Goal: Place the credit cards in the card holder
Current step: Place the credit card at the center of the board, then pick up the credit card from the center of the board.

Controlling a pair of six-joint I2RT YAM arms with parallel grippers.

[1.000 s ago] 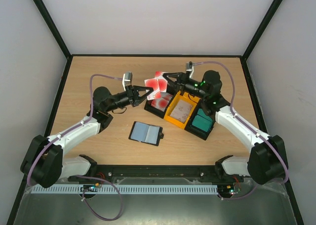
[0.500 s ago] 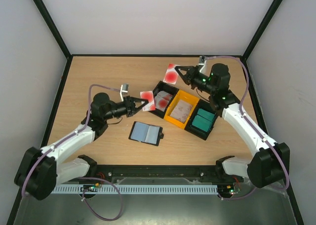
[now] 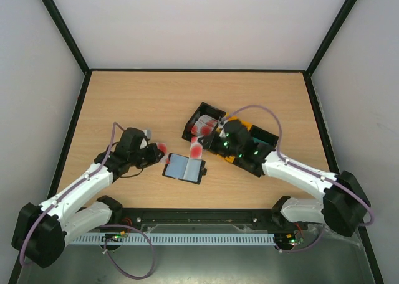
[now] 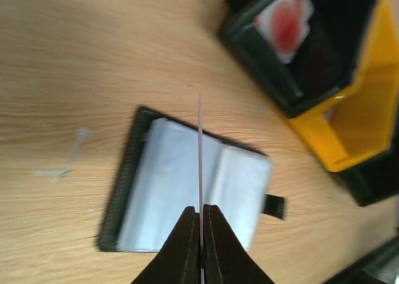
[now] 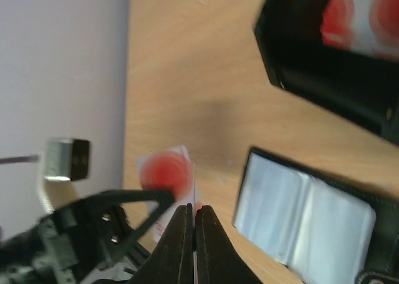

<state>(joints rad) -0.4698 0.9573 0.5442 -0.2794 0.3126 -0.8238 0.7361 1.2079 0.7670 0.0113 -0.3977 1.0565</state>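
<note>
The card holder (image 3: 184, 167) lies open on the table, greyish slots up; it also shows in the left wrist view (image 4: 187, 184) and the right wrist view (image 5: 305, 215). My left gripper (image 3: 157, 153) is shut on a red-and-white credit card (image 3: 161, 148), seen edge-on (image 4: 200, 147) above the holder's middle, just off its left edge. My right gripper (image 3: 201, 144) is shut on another red-and-white card (image 3: 197, 149), seen edge-on (image 5: 194, 187), above the holder's far edge. The left gripper's card (image 5: 165, 172) shows in the right wrist view.
A black bin (image 3: 201, 123) with more red-and-white cards (image 5: 358, 13) stands behind the holder. The yellow bin (image 4: 358, 109) and another black bin (image 3: 267, 136) sit to its right, mostly under my right arm. The holder's snap tab (image 4: 274, 206) sticks out on its right.
Both arms came down from the bins toward the holder, each carrying its card. The left gripper moved near and left of the holder; the right came toward the near side, to the holder's far edge.
</note>
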